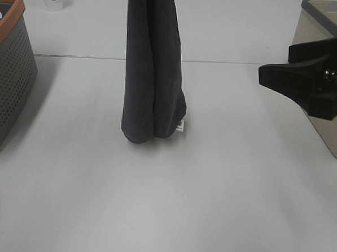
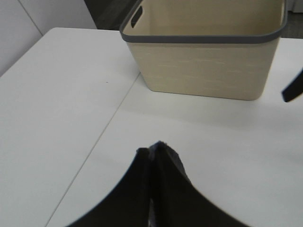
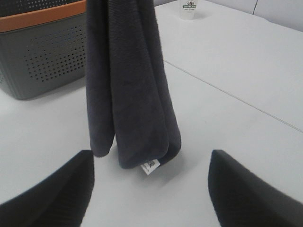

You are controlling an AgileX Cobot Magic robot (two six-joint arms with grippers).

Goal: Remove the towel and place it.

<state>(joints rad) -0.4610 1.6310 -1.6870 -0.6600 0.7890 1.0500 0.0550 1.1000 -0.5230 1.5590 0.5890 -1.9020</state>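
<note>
Seen from high up, the towel (image 1: 151, 74) hangs in a long fold from somewhere out of view overhead, its lower end at or just over the desk (image 1: 221, 208), so it looks lifted but not yet laid down. The left claw (image 2: 152, 150) is pinched narrow, a fuzzy dark edge at its tips, likely gripping the cloth. The right claw (image 3: 151, 156) gapes wide and empty, facing the towel's tagged end.

Charcoal-grey terry towel (image 1: 151, 74) is hanging straight down over the table (image 1: 237, 208).
It is drooping in two long rounded folds, its top running out of view; its lower ends are sitting at or just above the surface, a small white tag (image 1: 180, 125) sticking out at one bottom corner.
</note>
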